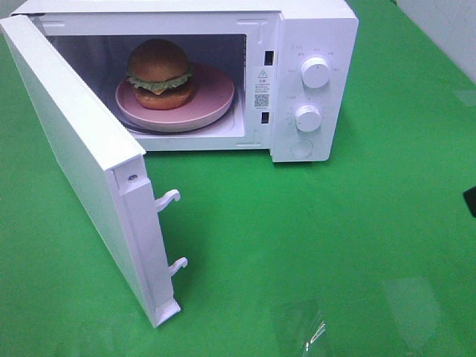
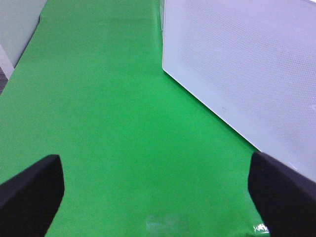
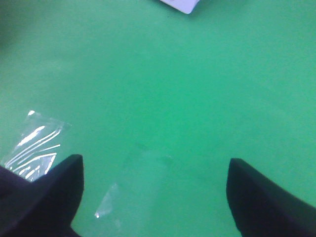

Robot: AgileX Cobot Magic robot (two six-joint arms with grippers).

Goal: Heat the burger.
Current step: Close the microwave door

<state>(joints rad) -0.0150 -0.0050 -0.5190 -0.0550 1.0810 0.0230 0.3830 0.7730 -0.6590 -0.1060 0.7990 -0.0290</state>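
Burger (image 1: 159,74), a glossy brown bun with a lettuce frill and cheese, sits on the pink plate (image 1: 217,100) inside your open microwave (image 1: 320,37). Your left gripper (image 2: 155,163) and right gripper (image 3: 155,162) both hang spread and empty over the green cloth (image 1: 335,238), well apart from it.

High camera overlooks the microwave (image 1: 331,44); wrist cameras face green cloth (image 3: 197,89), left probably catching the door (image 2: 247,64).
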